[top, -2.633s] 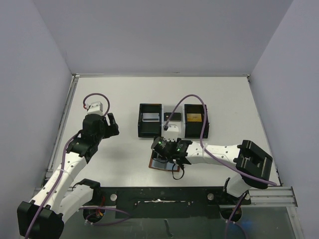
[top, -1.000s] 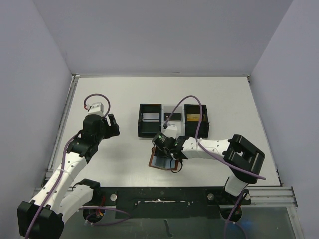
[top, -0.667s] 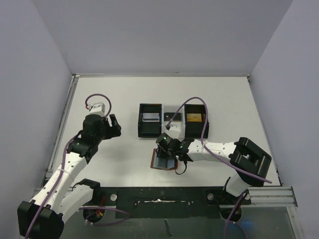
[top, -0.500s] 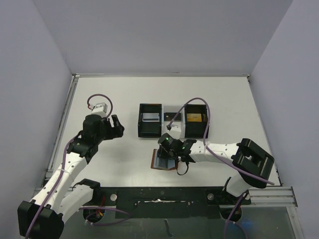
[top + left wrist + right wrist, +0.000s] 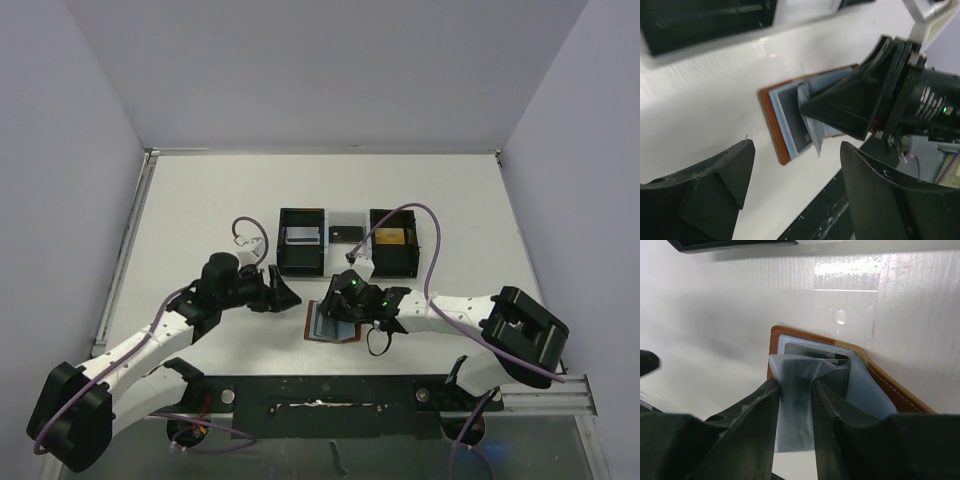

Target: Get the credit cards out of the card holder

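Card holder (image 5: 890, 390) work hinges on the right pincer (image 5: 794, 385). Its jaws are partly closed around a blue-grey sheet (image 5: 795, 437) that rises out of the open pockets. The sheet looks creased near its root, so I cannot tell whether it is a card or only a soft pocket flap. If it bends instead of sliding, the grip is best released and retaken on a stiff card edge.

The holder lies open on the worktop (image 5: 220, 200), brown rim outward, near the front edge at centre. It looks light and is likely to lift with the sheet. A slow, low draw along the line of the pocket mouth suits this better than a straight upward pull.

The left pincer (image 5: 280, 295) hangs at about ten o'clock of the holder, jaws wide apart and holding nothing. From its own camera the brown rim sits right between its fingers (image 5: 715, 175). Pressing one finger onto that rim would pin the holder during the draw, provided it stays off the sheet and the other arm.

At twelve o'clock of the holder stands the tray (image 5: 284, 262), with a silver card (image 5: 300, 237) and a gold card (image 5: 390, 237) lying in its outer compartments.
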{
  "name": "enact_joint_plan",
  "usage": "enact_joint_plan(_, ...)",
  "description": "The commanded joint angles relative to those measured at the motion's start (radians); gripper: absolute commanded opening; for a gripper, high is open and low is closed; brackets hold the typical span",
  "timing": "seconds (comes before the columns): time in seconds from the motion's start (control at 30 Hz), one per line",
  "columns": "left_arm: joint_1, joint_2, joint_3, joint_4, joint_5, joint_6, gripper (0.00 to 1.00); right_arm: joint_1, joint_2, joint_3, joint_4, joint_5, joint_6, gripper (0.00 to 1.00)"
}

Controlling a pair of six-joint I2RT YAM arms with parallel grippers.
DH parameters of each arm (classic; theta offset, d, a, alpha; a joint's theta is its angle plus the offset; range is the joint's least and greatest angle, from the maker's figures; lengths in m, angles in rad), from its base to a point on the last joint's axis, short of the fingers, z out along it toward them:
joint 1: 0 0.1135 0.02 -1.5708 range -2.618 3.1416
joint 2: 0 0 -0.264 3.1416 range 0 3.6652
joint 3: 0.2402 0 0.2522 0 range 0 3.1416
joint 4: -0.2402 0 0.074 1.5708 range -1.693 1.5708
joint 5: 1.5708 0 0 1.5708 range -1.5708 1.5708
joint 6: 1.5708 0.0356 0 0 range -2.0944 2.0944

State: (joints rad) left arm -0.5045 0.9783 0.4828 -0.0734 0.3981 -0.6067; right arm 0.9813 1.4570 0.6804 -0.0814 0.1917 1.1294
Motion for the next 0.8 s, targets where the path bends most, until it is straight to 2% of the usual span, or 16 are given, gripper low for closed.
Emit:
enact_joint_plan(0.0,-0.092,0.014,-0.08,0.272,0.052,-0.15,0.68,-0.011,-0.046,-0.032,0.074,-0.008,0.025,0.31)
enact_joint_plan(0.27,-0.236,0.138,-0.146,0.461,0.024,-0.234,0.59,-0.023,-0.048,-0.05,0.094,-0.026,0.029,0.31)
enact_joint_plan(0.43,-0.277,0.261,-0.148,0.58,0.04,-0.262,0.44,-0.027,-0.049,-0.057,0.102,-0.029,0.031,0.31)
enact_joint_plan(0.57,-0.295,0.346,-0.124,0.615,0.041,-0.262,0.37,-0.03,-0.05,-0.059,0.101,-0.031,0.032,0.31)
enact_joint_plan(0.77,-0.305,0.416,-0.111,0.651,0.017,-0.265,0.33,-0.03,-0.052,-0.058,0.095,-0.031,0.029,0.32)
